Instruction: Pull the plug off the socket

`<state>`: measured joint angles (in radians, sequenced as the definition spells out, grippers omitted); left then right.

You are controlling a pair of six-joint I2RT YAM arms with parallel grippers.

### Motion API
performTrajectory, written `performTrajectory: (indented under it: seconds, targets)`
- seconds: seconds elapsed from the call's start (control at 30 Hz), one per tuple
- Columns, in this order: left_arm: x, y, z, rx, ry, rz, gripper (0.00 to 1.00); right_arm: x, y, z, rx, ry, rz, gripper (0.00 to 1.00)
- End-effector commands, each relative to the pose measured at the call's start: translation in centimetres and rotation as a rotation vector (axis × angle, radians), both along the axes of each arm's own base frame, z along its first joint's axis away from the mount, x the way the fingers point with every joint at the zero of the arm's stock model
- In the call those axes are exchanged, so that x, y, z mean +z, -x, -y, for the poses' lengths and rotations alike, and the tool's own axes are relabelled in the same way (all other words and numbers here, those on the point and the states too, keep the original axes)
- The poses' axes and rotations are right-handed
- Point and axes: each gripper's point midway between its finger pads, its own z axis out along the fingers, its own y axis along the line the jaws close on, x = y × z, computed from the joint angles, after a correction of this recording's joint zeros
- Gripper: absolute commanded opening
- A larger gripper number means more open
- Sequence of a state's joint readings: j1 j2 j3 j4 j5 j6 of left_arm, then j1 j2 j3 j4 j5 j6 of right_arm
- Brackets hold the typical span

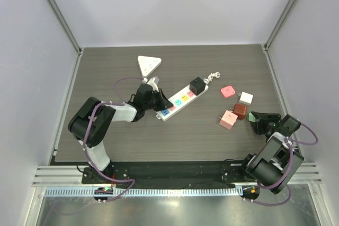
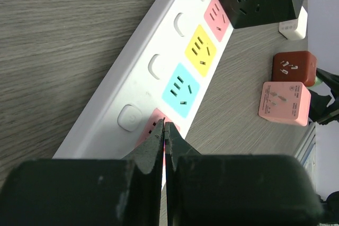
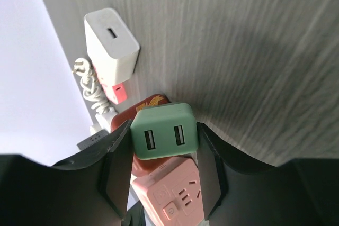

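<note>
- Meanwhile, the left gripper (image 2: 164,129), jaws together, apparently touched the seven-o'clock end of the power strip (image 2: 139,78).
- The right gripper (image 3: 165,149) clamped a green plug (image 3: 163,125) at four o'clock.

Bright, even diffuse light, soft shadows on the table (image 1: 201,141), wrist views blurred in near foreground

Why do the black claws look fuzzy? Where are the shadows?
Left wrist view: the shut left gripper is too near the lens, so blurry; the white power strip with coloured sockets is sharp. Right wrist view: the mint-green USB charger cube is crisp, a soft shadow darkening the grey wood-grain table beside it. Top view: even light.
</note>
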<state>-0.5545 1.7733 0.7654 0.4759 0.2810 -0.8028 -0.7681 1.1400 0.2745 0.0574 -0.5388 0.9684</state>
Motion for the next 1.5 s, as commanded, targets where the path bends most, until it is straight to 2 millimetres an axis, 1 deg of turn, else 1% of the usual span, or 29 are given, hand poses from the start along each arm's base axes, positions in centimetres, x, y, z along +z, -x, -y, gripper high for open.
performTrajectory:
  seconds: [0.0, 0.07, 0.2, 0.33, 0.37, 0.5, 0.53, 0.57, 0.6, 0.63, 0.73, 0.77, 0.83, 0.87, 0.9, 0.93, 0.97, 1.0, 1.03, 1.1, 1.13, 1.2, 1.23, 1.27, 1.3, 1.33, 1.37, 1.43, 1.47]
  targets:
    - [0.4, 1.2, 0.0, -0.049, -0.003, 0.023, 0.02, 2.3, -1.3, -0.3, 0.065, 0.034, 0.13, 0.49]
    - [1.0, 1.3, 0.1, -0.061, 0.005, 0.041, 0.02, 2.6, -1.3, -0.1, 0.066, 0.055, 0.138, 0.65]
    - [1.2, 1.3, 0.9, -0.087, 0.013, 0.045, 0.02, 2.9, -1.1, 0.1, 0.072, 0.089, 0.127, 0.83]
    - [2.5, 0.9, 2.3, -0.077, 0.04, 0.057, 0.01, 3.7, -0.9, 1.0, 0.07, 0.179, 0.111, 0.89]
    - [3.5, 0.4, 2.5, -0.066, 0.051, 0.073, 0.01, 4.1, -0.9, 1.1, 0.075, 0.2, 0.113, 0.89]
    - [5.9, -1.3, 2.5, -0.012, 0.049, 0.112, 0.02, 6.4, -0.7, 1.8, 0.114, 0.316, 0.109, 0.92]
    - [6.3, -1.6, 2.6, -0.008, 0.051, 0.119, 0.02, 7.2, -0.6, 2.0, 0.125, 0.369, 0.119, 0.94]
    - [7.5, -2.2, 3.0, -0.007, 0.064, 0.14, 0.02, 7.6, -0.6, 2.3, 0.12, 0.395, 0.116, 0.95]
    - [7.4, -2.5, 3.3, -0.008, 0.064, 0.139, 0.02, 8.4, -0.6, 2.4, 0.122, 0.416, 0.117, 0.96]
    - [8.1, -3.1, 3.6, -0.007, 0.073, 0.155, 0.02, 8.9, -0.5, 2.7, 0.128, 0.45, 0.118, 0.96]
    - [7.7, -3.9, 4.3, -0.019, 0.063, 0.152, 0.02, 11.4, -0.7, 2.8, 0.142, 0.546, 0.161, 0.98]
    - [6.8, -3.9, 4.6, -0.037, 0.058, 0.148, 0.02, 12.5, -1.1, 2.6, 0.158, 0.583, 0.182, 0.99]
    - [6.1, -4.1, 4.9, -0.05, 0.059, 0.154, 0.02, 13.4, -1.9, 1.8, 0.202, 0.627, 0.204, 0.99]
    - [5.9, -4.2, 5.1, -0.063, 0.066, 0.17, 0.02, 13.7, -2.3, 1.4, 0.222, 0.644, 0.211, 0.99]
    - [5.5, -4.3, 5.2, -0.066, 0.066, 0.171, 0.02, 14.4, -3.4, -0.3, 0.278, 0.679, 0.234, 0.99]
    - [4.5, -4.2, 5.4, -0.075, 0.062, 0.156, 0.02, 14.8, -3.9, -1.0, 0.303, 0.708, 0.238, 0.99]
    - [4.3, -4.2, 5.5, -0.083, 0.064, 0.153, 0.01, 15.1, -4.4, -2.1, 0.341, 0.74, 0.253, 0.99]
    - [4.3, -3.8, 5.9, -0.112, 0.077, 0.147, 0.01, 15.7, -5.1, -2.5, 0.344, 0.777, 0.269, 1.0]
    - [4.4, -3.8, 6.2, -0.121, 0.082, 0.15, 0.01, 16.1, -5.8, -4.9, 0.41, 0.785, 0.305, 1.0]
    - [4.6, -3.7, 6.3, -0.134, 0.08, 0.157, 0.01, 16.3, -6.9, -6.1, 0.445, 0.792, 0.325, 1.0]
    - [4.6, -3.5, 6.3, -0.139, 0.065, 0.168, 0.01, 16.3, -7.4, -7.7, 0.496, 0.784, 0.344, 1.0]
    - [4.5, -3.4, 6.1, -0.136, 0.05, 0.17, 0.01, 16.8, -8.3, -9.4, 0.55, 0.791, 0.374, 1.0]
    - [4.4, -3.3, 6.2, -0.138, 0.048, 0.168, 0.01, 15.8, -8.8, -10.1, 0.584, 0.783, 0.35, 1.0]
    - [3.9, -3.3, 6.2, -0.14, 0.044, 0.16, 0.01, 15.9, -9.2, -11.9, 0.63, 0.789, 0.378, 1.0]
    - [3.6, -3.3, 6.3, -0.143, 0.044, 0.154, 0.01, 16.1, -9.6, -12.7, 0.658, 0.806, 0.387, 1.0]
    - [3.5, -3.3, 6.4, -0.145, 0.048, 0.148, 0.01, 15.2, -10.1, -13.1, 0.681, 0.807, 0.363, 1.0]
    - [3.4, -3.4, 6.5, -0.144, 0.052, 0.149, 0.01, 14.8, -10.2, -15.6, 0.743, 0.813, 0.369, 1.0]
    - [2.7, -3.4, 6.9, -0.149, 0.054, 0.135, 0.0, 14.9, -10.8, -17.1, 0.79, 0.854, 0.375, 1.0]
    - [2.5, -3.3, 7.1, -0.152, 0.052, 0.13, 0.0, 13.6, -11.3, -17.9, 0.834, 0.859, 0.351, 1.0]
